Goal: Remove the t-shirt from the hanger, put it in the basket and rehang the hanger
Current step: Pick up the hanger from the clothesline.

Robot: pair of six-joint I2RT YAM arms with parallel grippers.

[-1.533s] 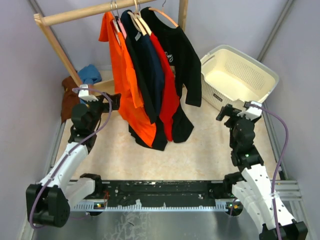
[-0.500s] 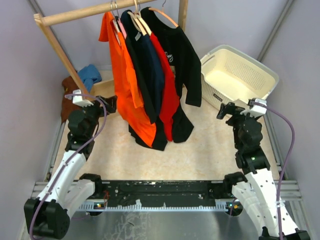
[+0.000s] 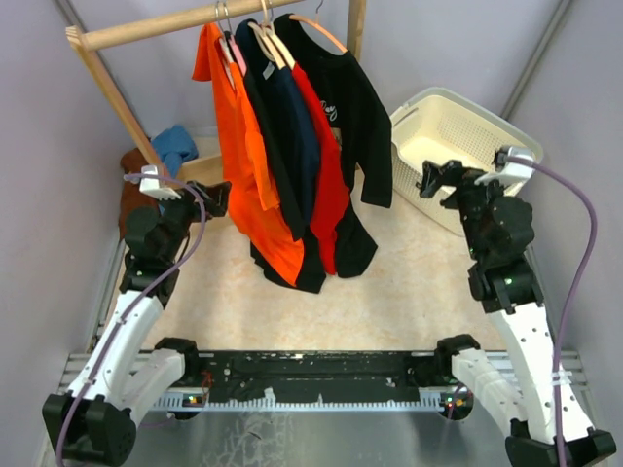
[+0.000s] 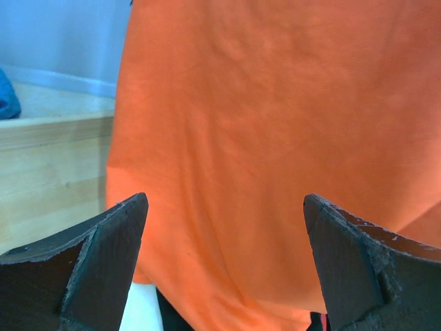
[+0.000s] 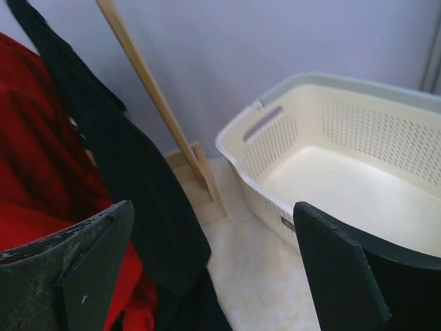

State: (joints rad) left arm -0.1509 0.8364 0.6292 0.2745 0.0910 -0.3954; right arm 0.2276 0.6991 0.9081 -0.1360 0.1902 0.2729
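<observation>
item 1. left gripper [image 3: 216, 197]: jaws spread wide, nothing between them. it sits below the wooden rail [image 3: 146, 27], to the rail's left half, and faces the orange cloth close up. from the wrist view it is not clear whether the fingers [image 4: 103, 248] touch the fabric.

item 2. right gripper [image 3: 433, 178]: jaws likewise wide and holding nothing. it is below and to the right of the rail, pointing towards the rail's upright post [image 5: 151, 89], with the hanging clothes on one side of its view and the basket on the other.

item 3. orange t-shirt [image 3: 238, 146]: on its hanger [image 3: 232, 44], hooked over the rail. it is the leftmost of the garments there, hanging straight down, hem clear of the table [image 3: 389, 292].

item 4. further garments on the rail, to the right of the orange one, in order: black shirt, navy shirt [image 3: 292, 126], red shirt [image 3: 326, 185], black long-sleeved top [image 3: 360, 107]. all overlap closely.

item 5. laundry basket [image 3: 458, 94]: cream, perforated walls, on the table to the right of the rail, just beyond the right gripper.

item 6. blue cloth [image 3: 175, 143] and brown cloth [image 3: 131, 190]: bundled under the rail's left end, behind the left arm.
</observation>
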